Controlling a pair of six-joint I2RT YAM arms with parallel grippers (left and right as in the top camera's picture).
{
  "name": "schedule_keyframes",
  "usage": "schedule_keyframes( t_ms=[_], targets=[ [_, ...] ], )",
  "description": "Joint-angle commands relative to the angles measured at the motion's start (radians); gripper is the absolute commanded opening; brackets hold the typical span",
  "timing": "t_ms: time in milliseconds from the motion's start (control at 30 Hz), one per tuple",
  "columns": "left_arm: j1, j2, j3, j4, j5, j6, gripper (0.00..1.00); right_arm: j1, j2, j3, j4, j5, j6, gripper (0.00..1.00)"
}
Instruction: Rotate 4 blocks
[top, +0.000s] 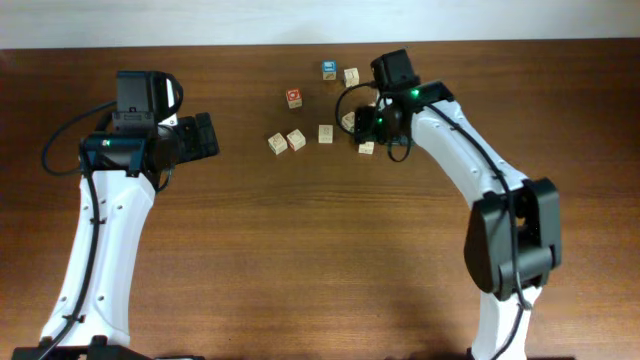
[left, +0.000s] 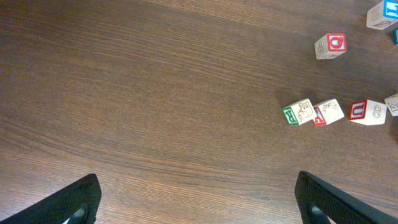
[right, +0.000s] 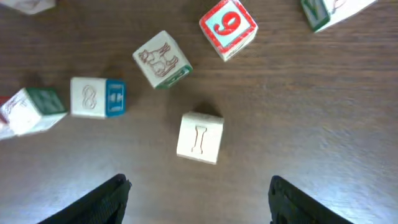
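Several small letter blocks lie scattered at the far middle of the table. In the right wrist view a pale block (right: 200, 137) printed with an "I" sits just ahead of my right gripper (right: 199, 186), centred on the gap. The jaws are open and nothing is between them. Beyond it lie an animal-print block (right: 162, 59) and a block marked 8 (right: 97, 98). From overhead, the right gripper (top: 365, 125) hangs among the blocks, beside one pale block (top: 367, 147). My left gripper (top: 205, 135) is open over bare wood, left of a pale pair (left: 298, 112) (left: 328, 112).
A red-faced cube (top: 294, 97) and a blue-faced cube (top: 329, 69) sit at the back of the cluster, with a pale cube (top: 351, 75) next to the blue one. The red 9 cube (right: 228, 28) lies beyond the "I" block. The brown wooden table (top: 300, 250) stretches toward the front.
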Motion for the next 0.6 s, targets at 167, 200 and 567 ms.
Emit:
schedule_keyframes(
  t_ms=[167,200,567],
  targets=[
    [0.002,0.007,0.018,-0.026,-0.015,-0.017,0.97,0.034,0.106,0.016,0.129,0.061,0.103,0.60],
    [0.002,0.007,0.018,-0.027,-0.015,-0.017,0.97,0.043,0.116,0.016,0.128,0.061,0.103,0.59],
    [0.002,0.007,0.018,-0.034,-0.015,-0.017,0.97,0.064,0.147,0.015,0.097,0.184,0.122,0.30]
  ],
)
